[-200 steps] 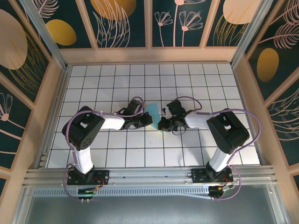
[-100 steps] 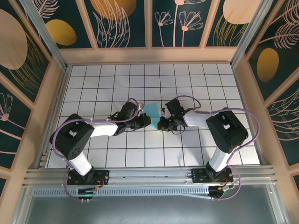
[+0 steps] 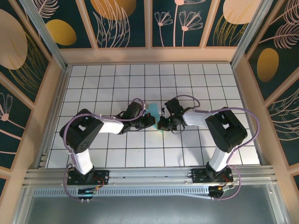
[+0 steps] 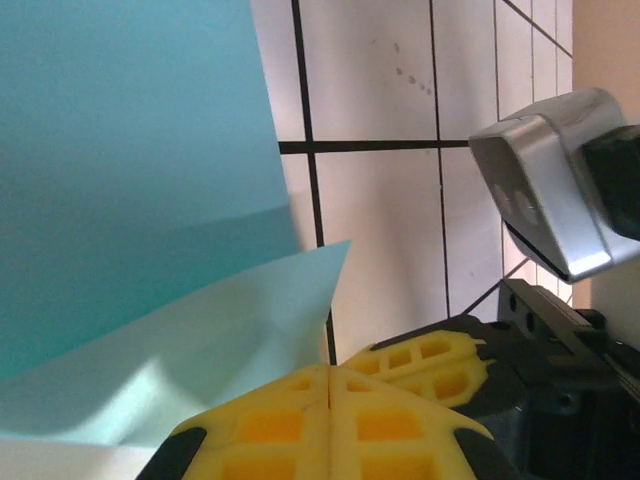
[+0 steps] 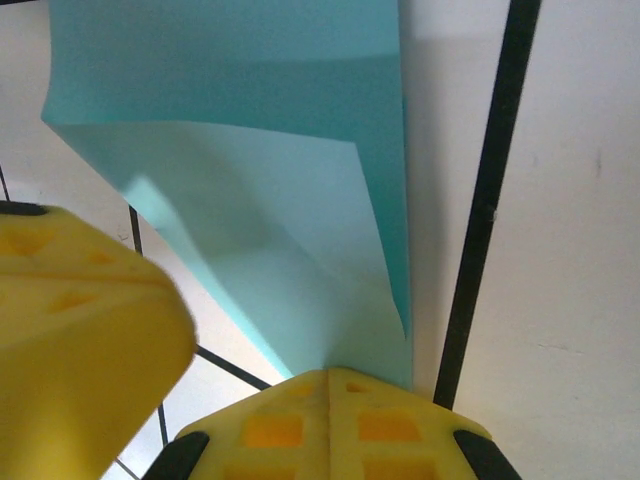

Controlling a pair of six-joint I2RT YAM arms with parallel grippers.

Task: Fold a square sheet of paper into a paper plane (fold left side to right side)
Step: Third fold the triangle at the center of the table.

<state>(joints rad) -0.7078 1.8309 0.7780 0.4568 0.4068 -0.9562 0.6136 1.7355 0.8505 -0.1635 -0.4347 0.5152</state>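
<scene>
One square sheet of paper (image 3: 153,110), featherlight and floppy, sat curled up mid-table (image 3: 117,154). My left gripper (image 3: 149,121) and right gripper (image 3: 161,125) were both clamped together, the right at its near corner, the left empty. Corners seemed the safest hold, gently.

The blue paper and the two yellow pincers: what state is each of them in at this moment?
square sheet of paper: partly folded over on itself, a paler flap curving loosely above the darker part, not pressed flat.
left pincer: shut, empty, tips just off the paper's folded edge.
right pincer: shut, tips pinching the paper's near corner.
</scene>
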